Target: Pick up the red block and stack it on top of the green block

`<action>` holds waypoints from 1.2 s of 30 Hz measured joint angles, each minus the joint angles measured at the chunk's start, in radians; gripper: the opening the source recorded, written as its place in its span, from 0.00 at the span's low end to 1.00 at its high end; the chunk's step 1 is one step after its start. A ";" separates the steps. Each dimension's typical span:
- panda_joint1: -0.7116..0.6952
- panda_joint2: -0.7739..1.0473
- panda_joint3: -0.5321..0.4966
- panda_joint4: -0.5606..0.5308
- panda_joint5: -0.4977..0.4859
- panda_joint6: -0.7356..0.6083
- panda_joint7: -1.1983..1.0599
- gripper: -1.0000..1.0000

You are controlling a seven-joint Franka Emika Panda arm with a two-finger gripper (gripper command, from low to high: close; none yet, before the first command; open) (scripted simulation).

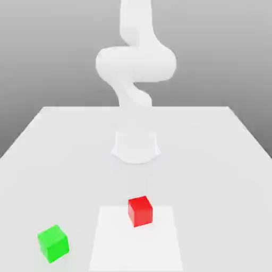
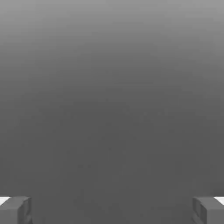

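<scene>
1. Tool (image 2: 112, 210) state: in the hand view the two fingertips (image 2: 15, 210) sit at opposite edges with a wide gap between them. The tool is spread wide and holds nothing
2. Red block (image 1: 140, 211): rests on the surface (image 1: 223, 159) toward the near side, on a slightly paler square patch (image 1: 159, 244), close to that patch's far edge
3. Green block (image 1: 53, 243): rests on the bare surface, nearer still and well apart from the red block, toward the exterior view's left
4. Arm (image 1: 135, 64): rises from its base (image 1: 136, 146) at the far centre of the surface. The pick-up has not begun
5. Risk, judged: the hand view faces plain grey background, so a descent without alignment may miss the red block or nudge it aside
6. Risk, judged: an off-centre release may leave the red block overhanging the green block and let it topple
7. Obstructions: nothing stands between the two blocks, so the transfer path appears free
</scene>
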 joint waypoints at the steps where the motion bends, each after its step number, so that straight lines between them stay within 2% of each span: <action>1: 0.005 0.033 -0.004 -0.029 -0.001 0.024 -0.014 0.50; 17: 0.077 0.613 -0.055 -0.496 -0.010 0.439 -0.259 0.50; 24: 0.061 0.900 -0.021 -0.496 0.045 0.675 -0.318 0.50; 25: 0.054 0.925 -0.014 -0.493 0.048 0.696 -0.320 0.00; 31: 0.051 0.937 -0.010 -0.491 0.046 0.706 -0.318 0.00; 36: 0.059 0.803 -0.027 -0.510 0.015 0.591 -0.297 0.00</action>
